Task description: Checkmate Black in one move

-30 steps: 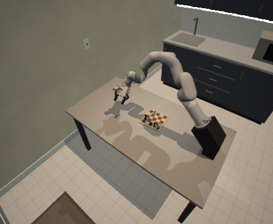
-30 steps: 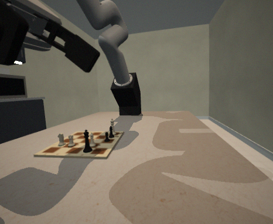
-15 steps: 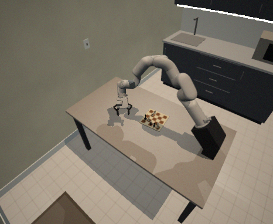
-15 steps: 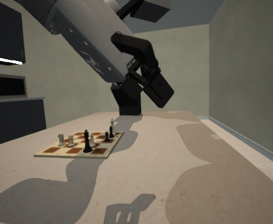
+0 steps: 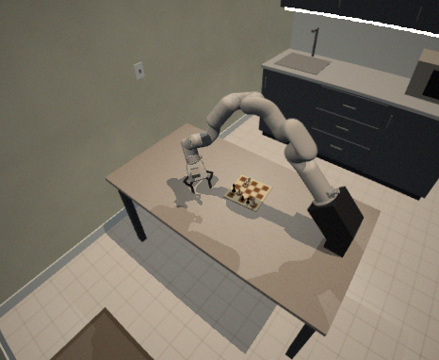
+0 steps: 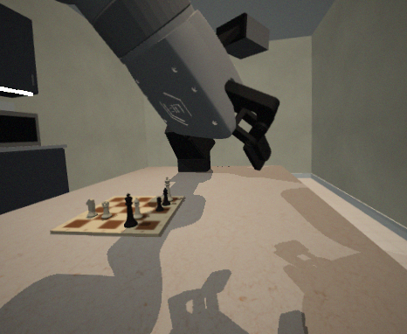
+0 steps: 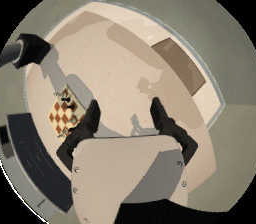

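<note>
A small chessboard (image 5: pixel 262 190) (image 6: pixel 74 226) (image 7: pixel 58 117) lies on the table (image 5: pixel 144 164) (image 6: pixel 251 240). In the exterior view a tall black king (image 6: pixel 130 211) stands on the board's near side. A white rook (image 6: pixel 91 207) and another white piece (image 6: pixel 106 210) stand to its left. A white pawn (image 6: pixel 137 208), a black pawn (image 6: pixel 159 204), a black piece (image 6: pixel 166 197) and a tall white piece (image 6: pixel 168 184) stand further back. My gripper (image 5: pixel 198 180) (image 7: pixel 125 104) is open and empty. It hangs well above bare table, beside the board and clear of it.
The arm's black base (image 5: pixel 337 220) (image 6: pixel 192 152) stands on the table beyond the board. The table's edges lie near the gripper's side. A kitchen counter (image 5: pixel 356 84) runs along the back wall.
</note>
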Motion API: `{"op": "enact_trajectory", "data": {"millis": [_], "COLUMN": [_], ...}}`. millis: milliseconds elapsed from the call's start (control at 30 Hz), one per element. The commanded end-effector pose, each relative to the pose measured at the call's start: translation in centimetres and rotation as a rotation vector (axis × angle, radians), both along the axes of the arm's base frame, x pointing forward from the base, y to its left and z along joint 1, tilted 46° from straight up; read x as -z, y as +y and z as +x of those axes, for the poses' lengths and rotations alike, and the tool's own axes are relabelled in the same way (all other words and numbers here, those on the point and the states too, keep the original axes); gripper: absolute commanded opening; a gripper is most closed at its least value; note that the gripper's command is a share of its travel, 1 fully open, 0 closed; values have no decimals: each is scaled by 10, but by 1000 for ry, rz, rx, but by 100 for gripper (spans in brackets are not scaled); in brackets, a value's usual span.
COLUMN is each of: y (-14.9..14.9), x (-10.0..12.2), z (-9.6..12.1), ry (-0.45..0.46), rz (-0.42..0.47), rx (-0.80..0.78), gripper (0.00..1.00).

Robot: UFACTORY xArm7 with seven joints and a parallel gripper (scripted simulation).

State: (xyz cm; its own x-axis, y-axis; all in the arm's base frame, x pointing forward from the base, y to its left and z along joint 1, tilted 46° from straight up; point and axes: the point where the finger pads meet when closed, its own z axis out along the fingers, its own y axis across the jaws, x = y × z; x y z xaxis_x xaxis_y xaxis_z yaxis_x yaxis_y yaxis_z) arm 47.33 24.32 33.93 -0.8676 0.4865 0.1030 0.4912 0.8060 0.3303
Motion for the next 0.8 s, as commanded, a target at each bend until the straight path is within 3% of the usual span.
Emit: {"op": "enact_trajectory", "data": {"millis": [0, 67, 567, 633, 767], "y": [2, -2, -2, -15, -15], "x": [-1, 47, 47, 86, 86], "z": [0, -20, -20, -35, -35], "ry": [-1, 40, 47, 106, 113], "rz": [-2, -214, -251, -460, -484], "rx": [-5, -177, -207, -377, -396], "gripper": [100, 100, 100, 100, 100]}}
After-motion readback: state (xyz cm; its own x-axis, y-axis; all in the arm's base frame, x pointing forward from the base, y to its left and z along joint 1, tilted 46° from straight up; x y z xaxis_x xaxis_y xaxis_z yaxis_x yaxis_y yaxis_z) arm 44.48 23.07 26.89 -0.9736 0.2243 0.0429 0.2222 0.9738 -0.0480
